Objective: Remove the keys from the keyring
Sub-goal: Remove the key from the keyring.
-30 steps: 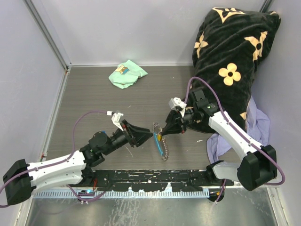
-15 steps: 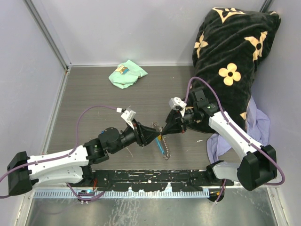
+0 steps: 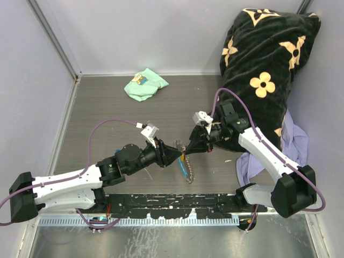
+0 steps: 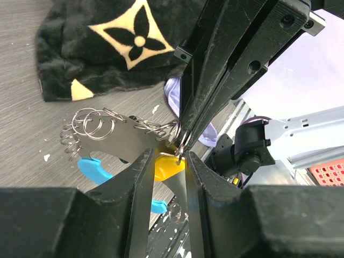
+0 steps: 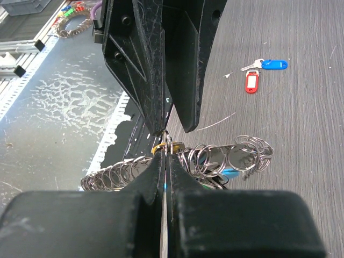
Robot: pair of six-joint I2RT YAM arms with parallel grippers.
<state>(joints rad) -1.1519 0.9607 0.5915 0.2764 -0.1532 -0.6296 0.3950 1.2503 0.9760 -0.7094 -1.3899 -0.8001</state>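
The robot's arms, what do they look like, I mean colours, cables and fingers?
The left arm and right arm match: white shell links between chunky black joints, with a thin purple cable looping along each. A small white block sits on each wrist. The left gripper and right gripper are matte black, with long wedge-shaped fingers tapering to narrow tips.

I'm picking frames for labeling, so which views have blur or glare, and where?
Left wrist: own fingers blurred up close; yellow tag between them sharp. Right wrist: near fingers soft, glare on the metal plate. Top external: evenly lit.
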